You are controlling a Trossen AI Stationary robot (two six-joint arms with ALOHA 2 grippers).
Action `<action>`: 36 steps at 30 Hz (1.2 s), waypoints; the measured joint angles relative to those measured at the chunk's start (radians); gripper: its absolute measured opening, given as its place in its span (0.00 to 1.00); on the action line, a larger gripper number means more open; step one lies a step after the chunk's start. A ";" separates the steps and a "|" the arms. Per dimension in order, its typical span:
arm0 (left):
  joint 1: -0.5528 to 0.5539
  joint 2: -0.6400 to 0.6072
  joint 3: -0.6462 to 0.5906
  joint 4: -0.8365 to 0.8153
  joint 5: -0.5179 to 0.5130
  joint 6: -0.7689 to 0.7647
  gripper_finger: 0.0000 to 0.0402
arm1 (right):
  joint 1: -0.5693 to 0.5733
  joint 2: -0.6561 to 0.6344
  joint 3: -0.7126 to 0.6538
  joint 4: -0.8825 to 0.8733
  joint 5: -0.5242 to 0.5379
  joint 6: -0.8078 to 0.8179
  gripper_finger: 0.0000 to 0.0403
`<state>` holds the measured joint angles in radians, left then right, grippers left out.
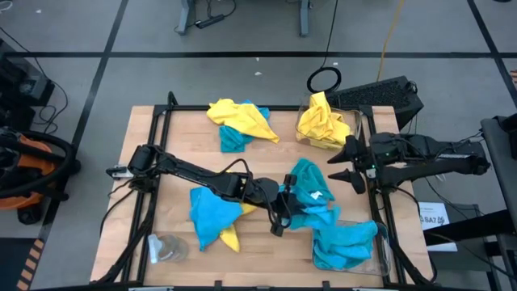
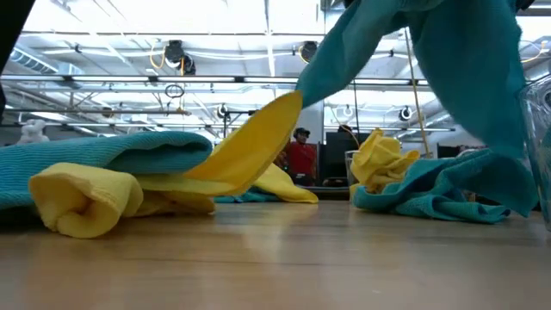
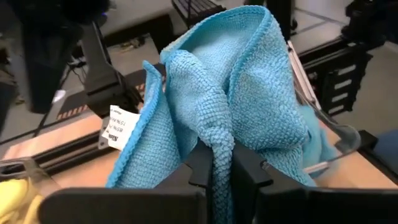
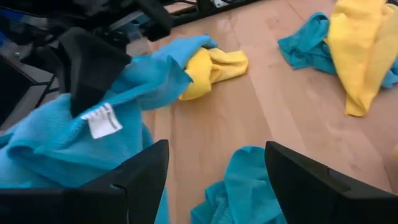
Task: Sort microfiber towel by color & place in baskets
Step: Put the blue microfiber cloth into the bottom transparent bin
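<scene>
My left gripper [image 1: 284, 207] reaches over the table's middle and is shut on a turquoise towel [image 1: 312, 187], which carries a white tag [image 3: 120, 125]. My right gripper [image 1: 349, 162] hovers open near the table's right edge, touching nothing; its fingers [image 4: 144, 176] are partly spread. The far-right clear basket [image 1: 354, 121] holds yellow towels [image 1: 323, 121]. The near-right basket [image 1: 380, 257] holds turquoise towels [image 1: 343, 246]. A yellow and turquoise heap [image 1: 238, 121] lies at the far middle. Another heap [image 1: 212, 214] lies near the left. My left gripper pinches a bunched fold of the turquoise towel [image 3: 221, 163] between its two fingers [image 3: 249, 171], several layers thick. The cloth bulges out past the fingertips, with its tag hanging at one side. In the low view the towel [image 2: 430, 69] is raised, and its lower part trails down toward the table.
A small clear round glassy object [image 1: 166, 249] sits at the near left corner. A black metal frame [image 1: 161, 121] borders the wooden table [image 1: 182, 141]. A dark keyboard-like device [image 1: 380, 95] and a ring [image 1: 324, 79] lie beyond the far right corner. Bare wood shows between the heaps.
</scene>
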<state>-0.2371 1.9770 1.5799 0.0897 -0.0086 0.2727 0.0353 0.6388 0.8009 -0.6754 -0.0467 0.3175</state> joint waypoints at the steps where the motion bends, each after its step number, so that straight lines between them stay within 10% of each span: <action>1: 0.000 0.000 0.000 0.006 -0.012 0.004 0.08 | 0.008 0.000 0.000 0.006 0.000 0.004 0.64; 21: 0.002 0.000 0.066 -0.110 -0.231 0.079 0.05 | 0.286 0.132 0.000 0.234 0.016 -0.085 0.65; 36: -0.017 0.007 0.068 0.038 0.082 0.021 0.05 | 0.378 0.066 0.009 0.112 0.224 0.021 0.73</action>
<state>-0.2541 1.9840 1.6476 0.1273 0.0736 0.2941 0.4133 0.7052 0.8097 -0.5639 0.1775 0.3381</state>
